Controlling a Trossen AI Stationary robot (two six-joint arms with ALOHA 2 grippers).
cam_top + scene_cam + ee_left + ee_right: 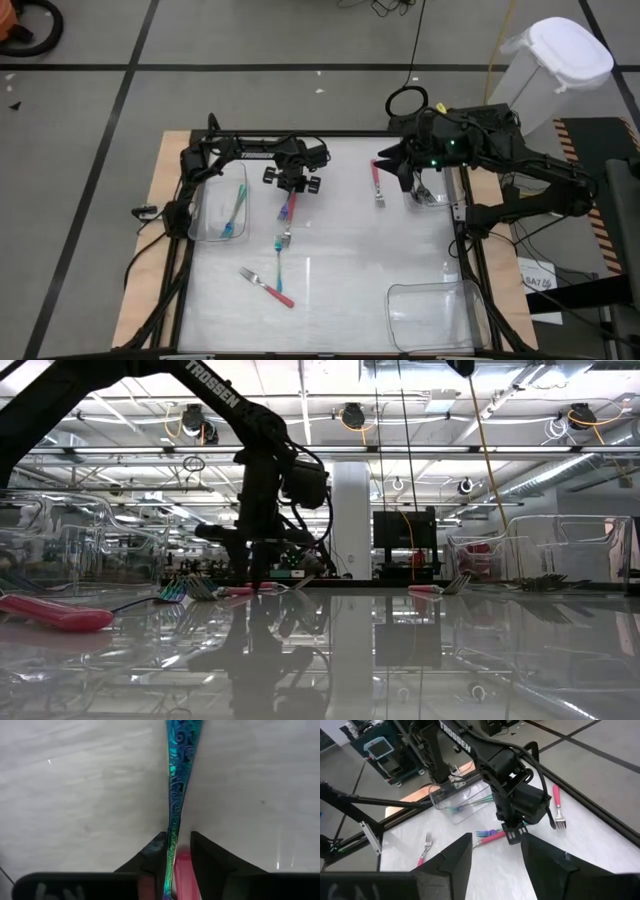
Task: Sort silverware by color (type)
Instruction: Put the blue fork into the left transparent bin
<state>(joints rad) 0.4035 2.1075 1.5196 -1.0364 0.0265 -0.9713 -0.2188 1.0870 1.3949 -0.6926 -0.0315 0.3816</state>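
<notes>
A teal-blue fork (175, 780) lies flat on the white table beside a pink-handled fork (291, 208). My left gripper (175, 857) stands over them, pointing down, closing on their handles. It also shows in the low view (258, 575) and in the right wrist view (512, 837). My right gripper (496, 865) hangs raised at the table's far right (402, 165), open, with nothing between its fingers. My left gripper has the teal fork's slim handle (172, 837) between its two fingers, which come from above and lie across it. The pink handle (182, 867) sits in the same gap, next to the other finger. Both forks lie on the table.
A clear bin (197, 215) at the left holds teal forks. Another clear bin (430, 287) stands at the near right corner. Loose on the table are a pink fork (378, 180), a teal fork (279, 250) and a pink fork (270, 288); dark forks (425, 193) lie in a clear bin at the far right.
</notes>
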